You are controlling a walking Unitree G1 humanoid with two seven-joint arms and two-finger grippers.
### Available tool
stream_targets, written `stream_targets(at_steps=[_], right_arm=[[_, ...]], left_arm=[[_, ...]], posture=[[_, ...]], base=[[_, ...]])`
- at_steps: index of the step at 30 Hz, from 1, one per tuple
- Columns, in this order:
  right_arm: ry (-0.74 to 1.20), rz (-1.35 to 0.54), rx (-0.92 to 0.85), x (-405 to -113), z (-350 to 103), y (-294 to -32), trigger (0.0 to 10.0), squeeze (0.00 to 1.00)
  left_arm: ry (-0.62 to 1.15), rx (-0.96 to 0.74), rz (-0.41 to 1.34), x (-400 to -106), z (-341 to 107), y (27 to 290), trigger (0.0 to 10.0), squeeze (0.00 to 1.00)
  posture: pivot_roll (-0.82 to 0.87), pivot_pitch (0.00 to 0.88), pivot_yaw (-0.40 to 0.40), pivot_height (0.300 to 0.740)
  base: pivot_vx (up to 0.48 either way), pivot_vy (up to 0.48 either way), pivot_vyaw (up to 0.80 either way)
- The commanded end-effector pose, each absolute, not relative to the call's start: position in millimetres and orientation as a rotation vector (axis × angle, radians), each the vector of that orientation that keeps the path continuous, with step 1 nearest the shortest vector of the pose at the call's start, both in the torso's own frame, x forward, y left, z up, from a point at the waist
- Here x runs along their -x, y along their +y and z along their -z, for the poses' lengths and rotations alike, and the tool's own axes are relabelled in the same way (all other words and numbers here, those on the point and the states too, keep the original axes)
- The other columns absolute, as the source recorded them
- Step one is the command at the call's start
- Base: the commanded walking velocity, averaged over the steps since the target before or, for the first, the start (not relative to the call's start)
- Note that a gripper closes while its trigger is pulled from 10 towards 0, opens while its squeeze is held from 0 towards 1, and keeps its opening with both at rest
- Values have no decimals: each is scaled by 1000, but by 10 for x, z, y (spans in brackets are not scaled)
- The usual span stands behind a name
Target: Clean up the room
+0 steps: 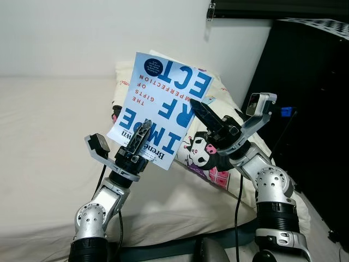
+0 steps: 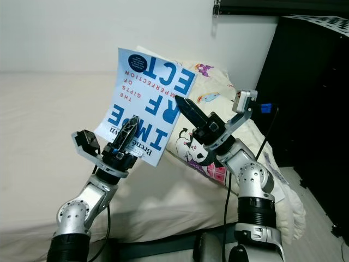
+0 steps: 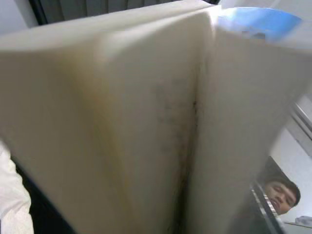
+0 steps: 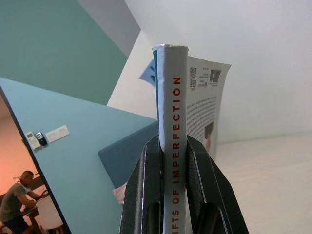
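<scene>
The book (image 1: 163, 103), a light blue paperback titled "The Gifts of Imperfection", is held upside down in the air above a cream bed (image 1: 43, 142), in front of a cartoon-print pillow (image 1: 210, 150). In the head views, the left gripper (image 1: 140, 136) pinches its lower edge, and the right gripper (image 1: 204, 115) clamps its spine side. A black cabinet (image 1: 311, 93) stands on the right.

In the left wrist view, the book's cream page edges (image 3: 146, 122) sit close up; a person shows in one corner.

In the right wrist view, the two black fingers (image 4: 146, 185) squeeze the white spine (image 4: 171, 122), the back cover (image 4: 204, 97) beside it. A person sits far off by a teal wall (image 4: 73, 161).
</scene>
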State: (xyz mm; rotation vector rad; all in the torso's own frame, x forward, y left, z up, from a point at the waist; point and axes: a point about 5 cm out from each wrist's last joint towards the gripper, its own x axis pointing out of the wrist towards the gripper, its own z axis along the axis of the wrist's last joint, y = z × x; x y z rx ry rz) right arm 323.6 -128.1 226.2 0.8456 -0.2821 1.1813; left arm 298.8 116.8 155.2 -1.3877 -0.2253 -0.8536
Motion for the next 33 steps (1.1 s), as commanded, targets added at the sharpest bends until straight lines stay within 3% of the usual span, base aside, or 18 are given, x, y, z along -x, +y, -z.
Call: stream_targets(at_steps=[1, 11, 12, 14, 15, 16, 17, 18, 20, 23, 25, 28, 31, 32, 33], right_arm=[[-333, -1186, -835, -3213, -2330, -1322, 0, 0], [-334, -1151, -810, -3236, -2332, -1367, 0, 0], [-325, -1137, -799, -3247, -2315, -1361, 980, 0], [-312, -1120, -785, -3263, -2292, -1355, 980, 0], [-298, -1107, -784, -3276, -2272, -1354, 10000, 0], [-298, -1107, -784, -3276, -2272, -1354, 10000, 0], [-286, -1086, -787, -3288, -2245, -1379, 10000, 1000], [-286, -1086, -787, -3288, -2245, -1379, 10000, 1000], [-259, -1031, -775, -3310, -2166, -1470, 10000, 1000], [-259, -1031, -775, -3310, -2166, -1470, 10000, 1000], [-218, -933, -728, -3311, -2036, -1740, 10000, 1000], [-209, -902, -712, -3296, -2002, -1849, 10000, 1000], [-214, -857, -683, -3247, -1997, -2053, 10000, 1000], [-214, -857, -683, -3247, -1997, -2053, 10000, 1000], [-212, -840, -660, -3228, -1999, -2108, 10000, 1000]], left_arm=[[-179, 1412, 810, -2917, -1385, 1102, 0, 0], [-183, 1359, 741, -2932, -1304, 1310, 0, 0], [-193, 1348, 741, -2937, -1318, 1334, 0, 0], [-199, 1324, 746, -2942, -1335, 1361, 0, 0], [-209, 1285, 753, -2954, -1367, 1406, 0, 0], [-209, 1285, 753, -2954, -1367, 1406, 0, 0], [-224, 1217, 760, -2977, -1424, 1492, 0, 0], [-224, 1217, 760, -2977, -1424, 1492, 0, 0], [-248, 1052, 772, -3031, -1572, 1687, 0, 0], [-248, 1052, 772, -3031, -1572, 1687, 0, 0], [-222, 745, 795, -3095, -1755, 1895, 0, 0], [-203, 625, 803, -3113, -1813, 1958, 0, 0], [-162, 372, 853, -3115, -1946, 2034, 0, 0], [-162, 372, 853, -3115, -1946, 2034, 0, 0], [-137, 237, 909, -3097, -2035, 2022, 0, 0]], posture=[[39, 0, -86, 535], [37, 0, -91, 535], [37, 0, -91, 535], [36, 0, -91, 535], [34, 0, -91, 535], [34, 0, -91, 535], [36, 0, -93, 535], [36, 0, -93, 535], [36, 0, -94, 535], [36, 0, -94, 535], [35, 0, -89, 535], [32, 0, -87, 535], [19, 0, -81, 535], [19, 0, -81, 535], [13, 0, -79, 535]], base=[[0, 0, 0], [0, 0, 0], [0, 0, 0], [0, 0, 0], [0, 0, 0], [0, 0, 0], [0, 0, 0], [0, 0, 0], [0, 0, 0], [0, 0, 0], [0, 0, 0], [0, 0, 0], [0, 0, 0], [0, 0, 0], [0, 0, 0]])
